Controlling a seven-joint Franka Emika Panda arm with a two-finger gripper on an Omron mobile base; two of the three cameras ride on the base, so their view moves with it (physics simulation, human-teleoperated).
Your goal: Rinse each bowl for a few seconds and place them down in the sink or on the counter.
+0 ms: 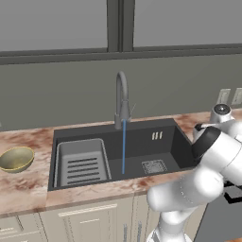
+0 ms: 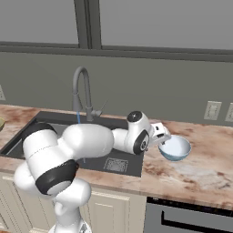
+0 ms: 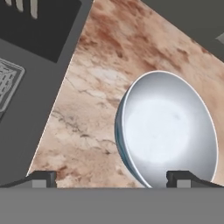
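Hovering over the right-hand counter, the gripper [image 2: 164, 138] sits right at the near rim of the pale blue bowl [image 2: 174, 148], and from the right base view its fingers are tucked behind the white hand, so I can't make them out there. Down the hand view, though, two dark fingertips [image 3: 41, 178] poke up at the bottom, set wide apart — spread, nothing pinched between them. The right tip overlaps the bowl's lower rim in that picture; whether it actually touches, I can't tell.

That blue bowl [image 3: 168, 131] rests on the marbled counter [image 2: 200, 170], just right of the sink [image 2: 119, 166], its whitish inside facing up (its lowest edge is cut off by the bottom of the hand view).

Water's running: a thin blue stream [image 1: 124, 146] drops from the gooseneck faucet [image 1: 122, 97] into the dark basin, landing left of the square drain [image 1: 154, 166]. In the right base view the arm's big white links cover most of the basin, and only a sliver of stream shows beside the faucet.

Over on the far left counter, well apart from all this, sits the olive-gold bowl [image 1: 16, 158], beside the ribbed drying tray [image 1: 81, 163]. In the left base view the arm's bulk hides the counter to the right of the sink.
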